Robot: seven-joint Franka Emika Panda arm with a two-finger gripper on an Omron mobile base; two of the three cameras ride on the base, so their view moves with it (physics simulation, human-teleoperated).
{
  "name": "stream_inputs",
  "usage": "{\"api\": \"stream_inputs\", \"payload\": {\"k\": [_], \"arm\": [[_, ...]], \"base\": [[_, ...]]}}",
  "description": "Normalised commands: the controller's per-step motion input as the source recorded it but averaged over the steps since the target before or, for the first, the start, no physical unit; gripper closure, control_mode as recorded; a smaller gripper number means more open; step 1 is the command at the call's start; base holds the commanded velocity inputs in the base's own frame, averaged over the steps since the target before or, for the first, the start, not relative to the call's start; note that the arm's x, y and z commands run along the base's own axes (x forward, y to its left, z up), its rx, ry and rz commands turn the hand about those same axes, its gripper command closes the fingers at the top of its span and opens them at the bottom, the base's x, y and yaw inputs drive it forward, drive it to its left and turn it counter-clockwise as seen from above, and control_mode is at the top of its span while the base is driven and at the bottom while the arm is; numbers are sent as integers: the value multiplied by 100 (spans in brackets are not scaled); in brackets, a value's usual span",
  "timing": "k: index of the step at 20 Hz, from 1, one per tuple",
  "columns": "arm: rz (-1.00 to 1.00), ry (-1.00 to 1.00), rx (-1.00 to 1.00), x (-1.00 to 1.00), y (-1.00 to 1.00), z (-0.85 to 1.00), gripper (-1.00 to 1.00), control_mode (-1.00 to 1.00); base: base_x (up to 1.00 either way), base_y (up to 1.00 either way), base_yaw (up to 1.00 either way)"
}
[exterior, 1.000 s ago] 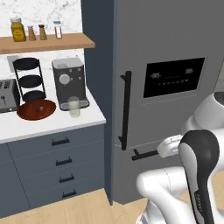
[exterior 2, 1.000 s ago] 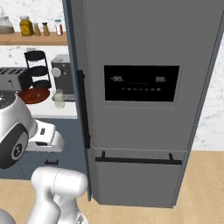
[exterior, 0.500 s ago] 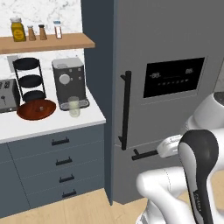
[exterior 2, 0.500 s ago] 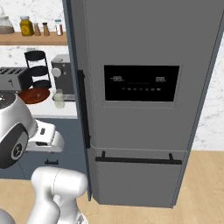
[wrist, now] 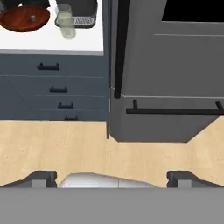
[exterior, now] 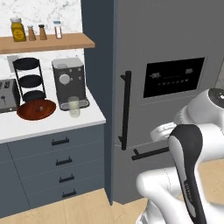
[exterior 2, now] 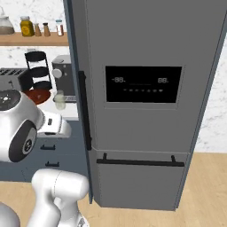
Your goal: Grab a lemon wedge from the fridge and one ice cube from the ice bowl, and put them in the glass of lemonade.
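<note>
- My arm is folded up close over the base; I see its white links and one dark joint low in both base views.
- From the left base camera, the upper link bends back down with the dark elbow section toward me.
- Gripper [wrist: 112, 177]: in the hand view, jaws spread to full width, the two dark fingertips [wrist: 41, 177] far apart at the bottom.
- Nothing sits between the fingers; I am holding nothing.
- Hand points forward and somewhat downward.

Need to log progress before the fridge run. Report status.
Gripper open, empty, above floor. Fridge shut, handle untouched. Glass and ice bowl on counter. Nothing in the way.
</note>
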Motion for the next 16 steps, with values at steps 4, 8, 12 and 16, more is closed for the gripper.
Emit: {"api": "stream_inputs", "payload": {"k": [4, 8, 12, 16], "arm": [[0, -28, 0, 100, 0, 3, -100, -100], [0, -17, 0, 100, 0, -2, -100, -100], [-6, -4, 3, 95, 9, 0, -100, -100], [-16, 0, 1, 93, 22, 0, -100, -100]], "base": [[0, 0, 0], [0, 0, 0], [0, 0, 0], [0, 0, 0]]}}
